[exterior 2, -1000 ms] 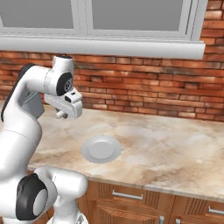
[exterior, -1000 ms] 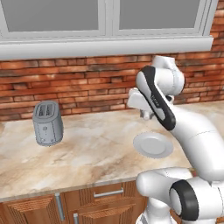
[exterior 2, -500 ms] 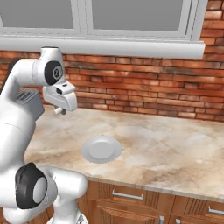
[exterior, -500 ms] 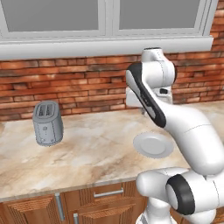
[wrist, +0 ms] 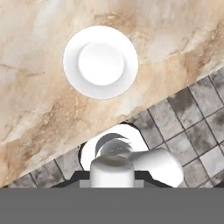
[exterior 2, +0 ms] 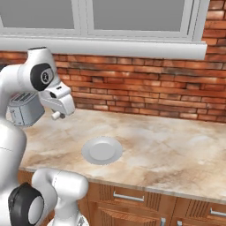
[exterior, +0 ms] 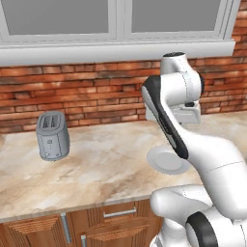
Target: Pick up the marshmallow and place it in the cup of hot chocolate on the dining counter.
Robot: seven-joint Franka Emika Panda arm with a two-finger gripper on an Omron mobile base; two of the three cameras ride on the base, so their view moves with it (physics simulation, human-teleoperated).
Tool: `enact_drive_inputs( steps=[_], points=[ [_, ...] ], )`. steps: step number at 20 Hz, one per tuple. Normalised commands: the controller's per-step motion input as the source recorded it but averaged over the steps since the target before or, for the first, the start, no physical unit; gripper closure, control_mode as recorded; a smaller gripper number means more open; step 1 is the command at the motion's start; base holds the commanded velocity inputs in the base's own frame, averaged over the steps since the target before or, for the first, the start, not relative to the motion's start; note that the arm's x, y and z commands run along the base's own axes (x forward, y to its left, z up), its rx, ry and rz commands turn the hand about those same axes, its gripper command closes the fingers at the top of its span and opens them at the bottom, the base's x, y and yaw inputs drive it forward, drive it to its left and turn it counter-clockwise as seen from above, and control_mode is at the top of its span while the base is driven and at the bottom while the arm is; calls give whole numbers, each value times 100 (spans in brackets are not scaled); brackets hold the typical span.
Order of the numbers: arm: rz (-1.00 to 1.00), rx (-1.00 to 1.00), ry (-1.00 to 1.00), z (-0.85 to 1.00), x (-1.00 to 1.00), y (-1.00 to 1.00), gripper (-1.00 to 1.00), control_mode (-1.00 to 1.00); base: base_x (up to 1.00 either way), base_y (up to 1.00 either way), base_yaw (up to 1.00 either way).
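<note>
High over the marbled counter (exterior 2: 185,145), the claw (exterior 2: 56,115) pinched the marshmallow (exterior 2: 55,116) betw. its tips. Below and to one side lay a round grey plate (exterior 2: 102,150), nothing on it; toaster (exterior: 52,136) well apart.

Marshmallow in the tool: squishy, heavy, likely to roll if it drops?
The marshmallow is tiny next to the plate, so probably very light. Stubby with round sides: likely rolls if it lands sideways on the counter. Softness can't be judged; no visible dent.
</note>
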Motion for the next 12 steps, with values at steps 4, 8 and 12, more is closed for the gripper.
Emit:
enact_drive_inputs(
  steps=[4, 8, 12],
  points=[
    [8, 0, -11, 24, -30, -16, 100, -100, 0, 0, 0],
    [12, 0, -12, 5, -27, -1, 100, -100, 0, 0, 0],
    [12, 0, -13, 0, -22, 0, 100, -100, 0, 0, 0]
  ],
)
